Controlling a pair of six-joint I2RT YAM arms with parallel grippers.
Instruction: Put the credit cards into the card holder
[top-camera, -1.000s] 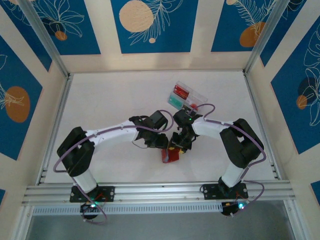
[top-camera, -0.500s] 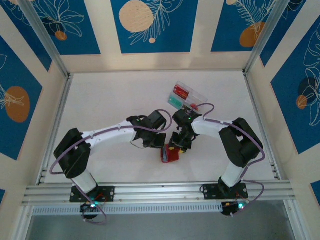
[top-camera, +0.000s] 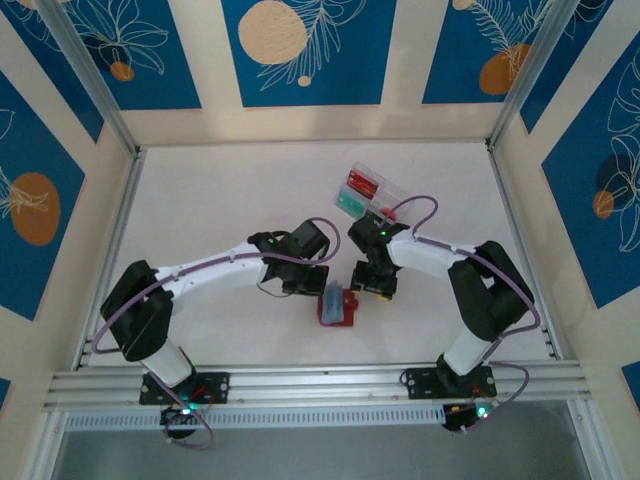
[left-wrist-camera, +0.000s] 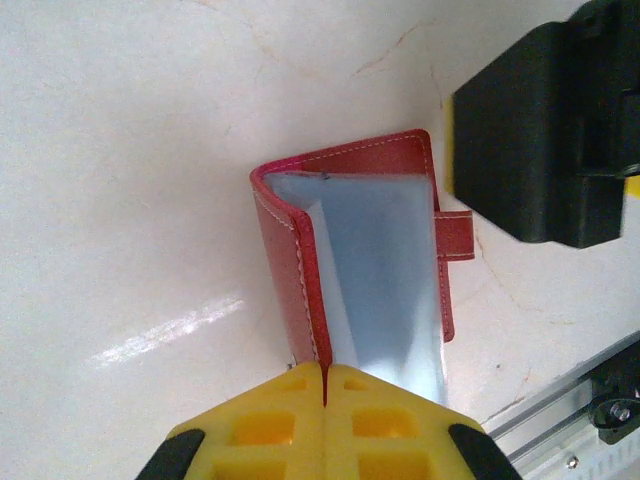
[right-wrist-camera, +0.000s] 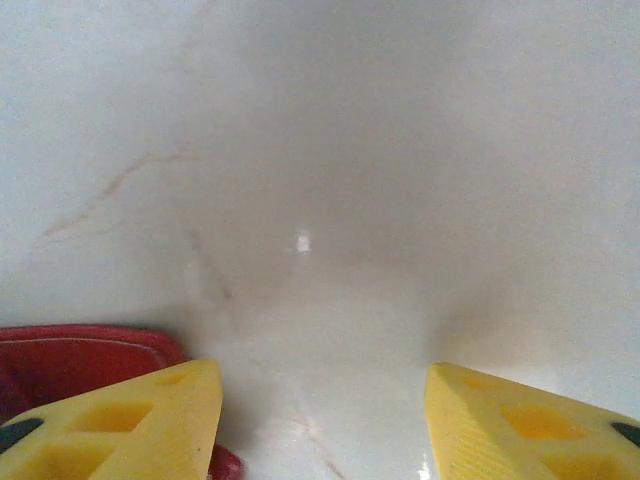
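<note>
On the table (top-camera: 220, 200), left jaws clamp a cover of the card holder (left-wrist-camera: 370, 250); right jaws gape empty.

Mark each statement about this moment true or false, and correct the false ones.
1. The left end effector is shut on the cover of the wallet. True.
2. The wallet is folded shut. False: it is open, with its pale pockets showing.
3. The right end effector grips a card. False: its fingers stand apart with nothing between them.
4. The clear box holding cards lies apart from the wallet. True.
</note>
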